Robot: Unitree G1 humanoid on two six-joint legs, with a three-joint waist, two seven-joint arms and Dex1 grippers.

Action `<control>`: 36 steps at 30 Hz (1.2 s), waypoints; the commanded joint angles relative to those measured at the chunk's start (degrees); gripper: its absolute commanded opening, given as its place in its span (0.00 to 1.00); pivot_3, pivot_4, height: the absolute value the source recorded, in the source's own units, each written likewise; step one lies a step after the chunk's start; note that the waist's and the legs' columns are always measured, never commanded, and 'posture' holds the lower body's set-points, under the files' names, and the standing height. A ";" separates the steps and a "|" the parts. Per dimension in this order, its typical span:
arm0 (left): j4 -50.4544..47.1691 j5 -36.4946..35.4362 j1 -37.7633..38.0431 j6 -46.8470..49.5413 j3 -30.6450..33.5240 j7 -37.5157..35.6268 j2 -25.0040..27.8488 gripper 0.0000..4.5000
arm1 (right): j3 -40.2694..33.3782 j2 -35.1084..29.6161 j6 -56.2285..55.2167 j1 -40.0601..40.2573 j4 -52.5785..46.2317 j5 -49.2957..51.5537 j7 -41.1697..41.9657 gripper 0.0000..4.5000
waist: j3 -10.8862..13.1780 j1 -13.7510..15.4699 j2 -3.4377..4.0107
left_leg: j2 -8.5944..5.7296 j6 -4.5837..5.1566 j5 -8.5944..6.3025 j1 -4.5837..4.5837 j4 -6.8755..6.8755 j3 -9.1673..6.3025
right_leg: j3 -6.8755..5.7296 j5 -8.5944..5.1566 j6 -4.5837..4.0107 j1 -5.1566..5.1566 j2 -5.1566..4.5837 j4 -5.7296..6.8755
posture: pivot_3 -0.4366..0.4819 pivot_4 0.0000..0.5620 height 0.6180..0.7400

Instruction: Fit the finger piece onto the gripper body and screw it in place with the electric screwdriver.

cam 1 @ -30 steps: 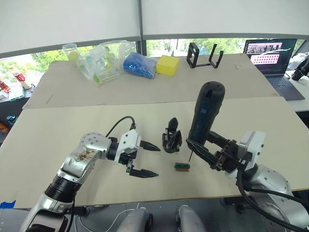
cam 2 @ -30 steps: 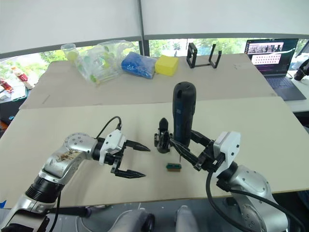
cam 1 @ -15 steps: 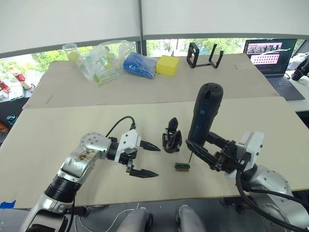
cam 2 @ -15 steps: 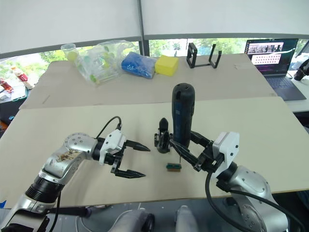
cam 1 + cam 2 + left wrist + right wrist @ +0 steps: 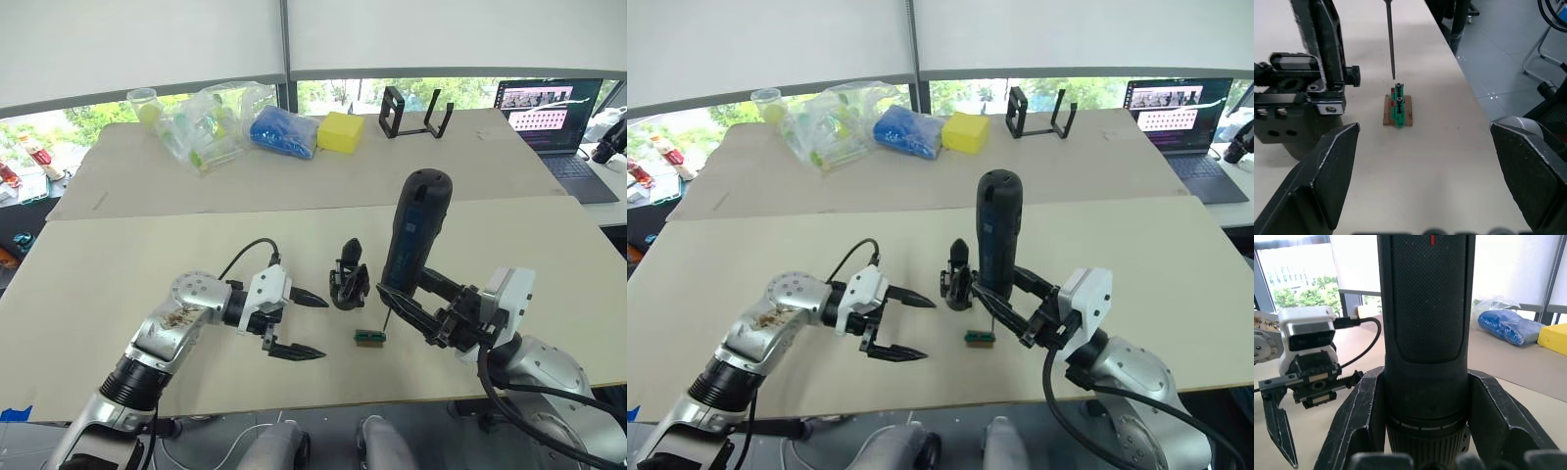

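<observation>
Screwdriver aside for a moment: from the left, left gripper point(image 5: 297, 324) hangs spread and empty beside the gripper body point(image 5: 348, 279), light, rigid plastic, best held by its framework base; right gripper point(image 5: 1016, 302) clamps the heavier electric screwdriver point(image 5: 413, 238) upright, bit over a green block point(image 5: 368, 337)

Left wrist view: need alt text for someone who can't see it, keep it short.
The electric screwdriver's thin metal bit hangs point-down just above a small green block on the pale table. The black gripper body stands beside the block, and the left gripper's open fingers frame the scene.
</observation>
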 commanded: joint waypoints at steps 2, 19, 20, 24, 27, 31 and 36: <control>1.74 1.68 -0.17 -2.69 -1.25 0.76 -1.57 1.00 | -0.63 -0.41 -0.84 -0.45 -2.79 0.68 -0.14 0.42 | 0.00 -0.02 0.00 | 0.00 0.00 0.00 0.00 0.00 0.00 | 0.00 0.00 0.00 0.00 0.00 0.01 | 0.48 0.27 1.00; 6.05 4.81 -1.48 -5.30 -3.58 2.05 -5.18 1.00 | -0.61 -0.37 -0.65 -0.04 -3.03 1.13 -0.69 0.42 | -0.01 0.00 -0.01 | 0.00 0.00 0.00 -0.01 0.01 0.00 | 0.00 0.00 0.00 0.00 0.00 0.00 | 0.48 0.27 1.00; 6.10 4.89 -1.51 -5.43 -3.56 2.07 -5.19 1.00 | -0.54 -0.34 -0.72 0.05 -3.00 1.04 -0.67 0.42 | 0.00 -0.01 -0.01 | 0.00 0.00 0.00 -0.01 0.01 0.00 | 0.00 0.00 0.00 0.00 0.00 0.01 | 0.48 0.27 1.00; 6.19 5.05 -1.57 -5.67 -3.45 2.10 -5.23 1.00 | -0.32 -0.19 -0.85 0.26 -2.95 0.93 -0.65 0.42 | -0.01 0.01 -0.01 | 0.00 0.00 0.00 -0.01 0.01 0.00 | 0.01 0.00 0.00 0.00 0.00 0.01 | 0.48 0.27 1.00; 6.17 5.09 -1.62 -5.66 -3.41 2.21 -5.27 1.00 | -0.25 -0.11 -1.01 0.39 -2.86 0.94 -0.54 0.42 | -0.01 0.01 -0.01 | 0.00 0.00 0.00 -0.01 0.01 0.00 | 0.00 0.00 0.00 0.00 0.00 0.01 | 0.48 0.27 1.00; 6.24 5.10 -1.74 -5.69 -3.30 2.29 -5.24 1.00 | 0.00 -0.03 -1.28 0.50 -2.54 0.66 -0.38 0.42 | -0.01 0.00 -0.01 | 0.00 0.00 0.00 -0.01 0.01 0.00 | 0.00 0.00 0.00 0.00 0.00 0.01 | 0.48 0.27 1.00; 6.21 5.01 -1.89 -5.63 -3.23 2.44 -5.18 1.00 | 0.16 -0.04 -1.54 0.26 -2.39 0.43 -0.29 0.42 | -0.01 0.01 -0.01 | 0.00 0.00 0.00 -0.01 0.02 0.00 | 0.00 0.00 0.00 0.00 0.00 0.01 | 0.48 0.27 1.00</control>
